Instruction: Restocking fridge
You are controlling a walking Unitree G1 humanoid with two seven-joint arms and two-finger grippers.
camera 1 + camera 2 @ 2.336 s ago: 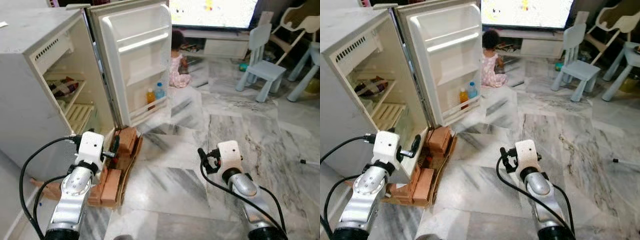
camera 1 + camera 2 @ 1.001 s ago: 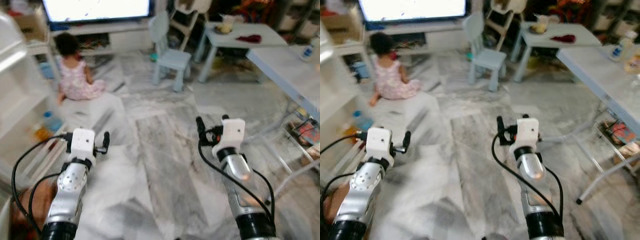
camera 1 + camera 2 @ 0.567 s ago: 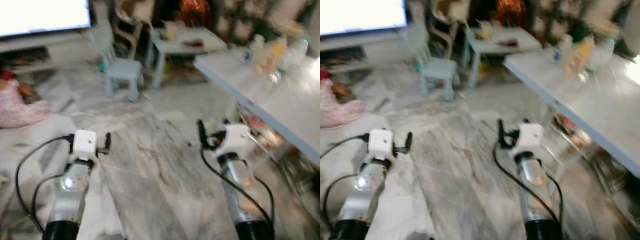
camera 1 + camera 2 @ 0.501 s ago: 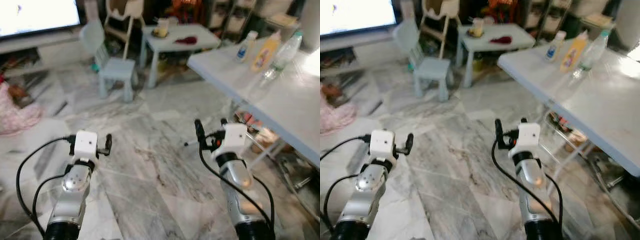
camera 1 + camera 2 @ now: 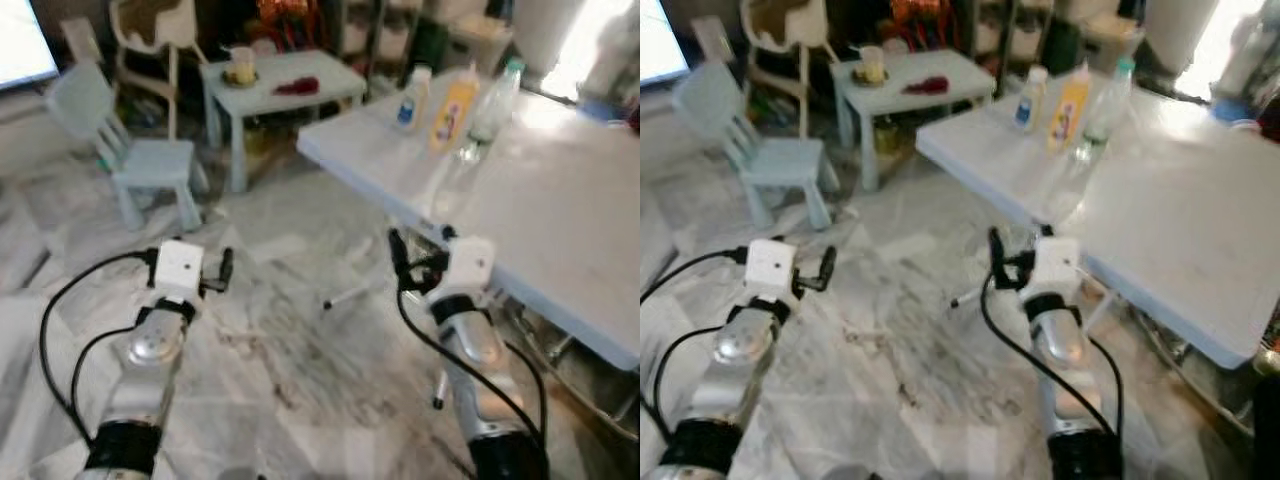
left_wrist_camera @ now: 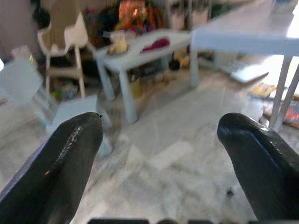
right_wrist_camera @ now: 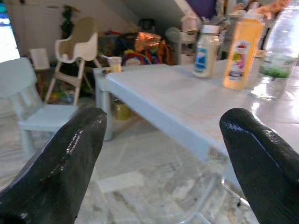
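Both arms raised forward — left gripper (image 5: 222, 268) and right gripper (image 5: 420, 252) spread, empty; bottles (image 5: 453, 106) on bench (image 5: 560, 220), far right.

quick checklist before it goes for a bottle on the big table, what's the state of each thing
1. Left end effector free: ok, its fingers stand apart with nothing between them.
2. Right end effector free: ok, open and empty, pointed toward the table.
3. Bottles upright on the grey table: ok, the white bottle, the orange bottle and the clear bottle all stand near its far corner.
4. Bottles within reach now: not ok, they stand farther along the table than the right end effector.
5. Floor path: ok, the small stick-like thing on the marble ahead is a foot of the table.
6. Bottle caps closed: ok, all three bottles have their caps on.
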